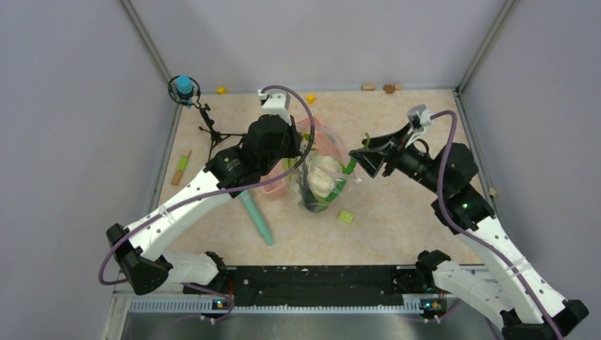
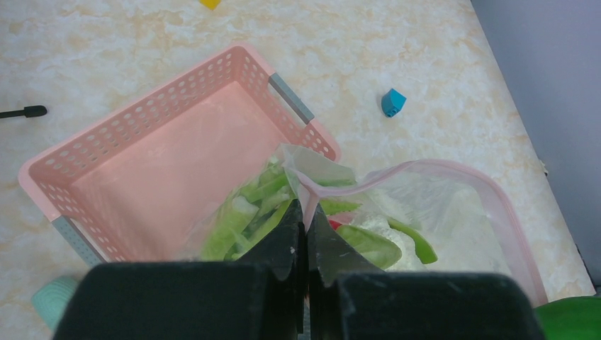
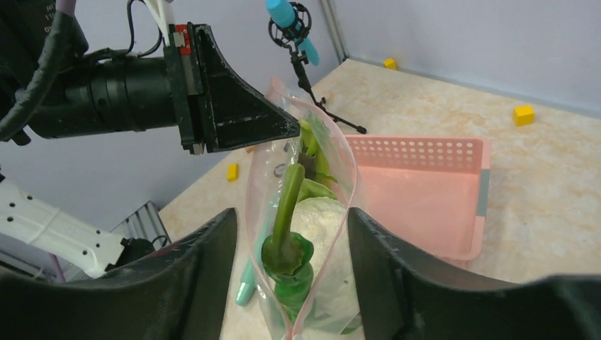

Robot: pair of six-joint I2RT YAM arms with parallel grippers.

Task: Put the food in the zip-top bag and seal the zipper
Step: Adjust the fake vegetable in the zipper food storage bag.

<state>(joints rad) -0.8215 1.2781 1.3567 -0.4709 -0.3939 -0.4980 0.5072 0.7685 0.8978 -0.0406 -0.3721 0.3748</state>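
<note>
The zip-top bag (image 1: 320, 177) stands beside the pink basket, held up at its far end. My left gripper (image 2: 307, 212) is shut on the pinkish zipper (image 2: 397, 173) at that end of the mouth; it also shows in the right wrist view (image 3: 283, 127). The food is inside the bag: leafy green pieces (image 2: 248, 212), a bit of red tomato (image 2: 333, 224), white cauliflower (image 3: 319, 212) and a green stalk (image 3: 287, 255). The mouth gapes open, its two strips (image 3: 351, 191) apart. My right gripper (image 3: 290, 219) is open, its fingers on either side of the bag's near end, not touching it.
The pink basket (image 2: 163, 170) lies empty behind the bag. A long teal stick (image 1: 256, 216) and a yellow-green block (image 1: 345, 217) lie in front. A microphone on a stand (image 1: 184, 86) is at the back left. Small blocks (image 1: 310, 98) lie along the back wall.
</note>
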